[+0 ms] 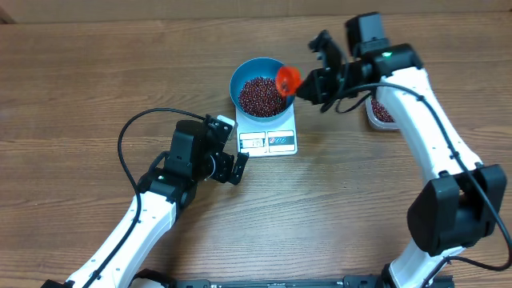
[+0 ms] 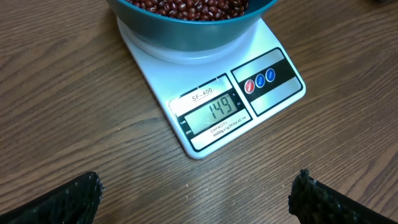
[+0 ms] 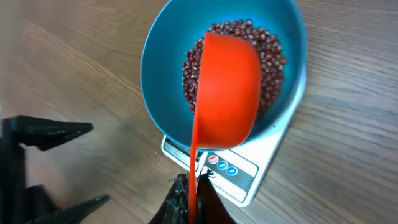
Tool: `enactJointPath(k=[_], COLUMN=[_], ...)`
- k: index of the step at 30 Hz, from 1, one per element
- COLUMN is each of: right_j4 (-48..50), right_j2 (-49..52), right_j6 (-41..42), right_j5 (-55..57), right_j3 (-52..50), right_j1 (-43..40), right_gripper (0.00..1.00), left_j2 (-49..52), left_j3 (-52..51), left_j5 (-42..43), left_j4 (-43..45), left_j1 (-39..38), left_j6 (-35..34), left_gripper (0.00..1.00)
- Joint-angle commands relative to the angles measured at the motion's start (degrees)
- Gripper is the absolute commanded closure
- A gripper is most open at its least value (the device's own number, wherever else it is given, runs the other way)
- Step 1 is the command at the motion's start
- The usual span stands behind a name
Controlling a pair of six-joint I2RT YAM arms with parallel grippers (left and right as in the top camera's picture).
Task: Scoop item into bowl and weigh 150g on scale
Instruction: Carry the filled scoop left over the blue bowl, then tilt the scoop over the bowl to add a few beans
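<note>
The bright blue bowl (image 1: 260, 84) stands on the white scale (image 1: 268, 140), filled with dark red-brown beans (image 1: 262, 95). In the left wrist view the scale (image 2: 211, 99) shows its display and the bowl (image 2: 189, 22) above it. My right gripper (image 3: 194, 182) is shut on the thin handle of an orange scoop (image 3: 227, 93), which is tipped over the beans (image 3: 273, 56) in the bowl (image 3: 161, 62). The scoop (image 1: 288, 79) hangs at the bowl's right rim, with the right gripper (image 1: 310, 82) beside it. My left gripper (image 1: 230, 164) is held open above the table just left of the scale (image 3: 239, 171), nothing between its fingers (image 2: 65, 202).
A clear tub (image 1: 380, 112) with more beans sits to the right, partly hidden behind the right arm. The left arm's black cable (image 1: 132, 132) loops over the table on the left. Bare wooden tabletop (image 1: 336, 200) lies in front of the scale.
</note>
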Motion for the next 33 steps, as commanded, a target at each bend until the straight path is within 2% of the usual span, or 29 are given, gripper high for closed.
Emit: enactJointPath(k=[1,7,13,33], right_j4=[1.6,4.6,6.2,6.4], right_j2=[-1.0,-1.0,-1.0,-1.0], right_j6=[0.7,0.7,0.4,-1.3], right_j5=[9.4,25.1,33.8,33.4], right_j3=[1.9,1.9,1.9,1.9], right_j1=[3.9,10.7,13.7,14.0], right_gripper=[0.96,0.96,0.96,0.96], left_j2=[0.4,0.4,0.4,0.4], left_j3=[-0.2,-0.2,-0.2,-0.2], left_j5=[-0.3,-0.3,-0.3,-0.3], left_j4=[0.2,0.2,0.2,0.2], left_j1=[-0.1,-0.1,-0.1,-0.1], left_j6=[-0.6,-0.6,-0.6,-0.6], left_gripper=[0.00,0.00,0.00,0.00])
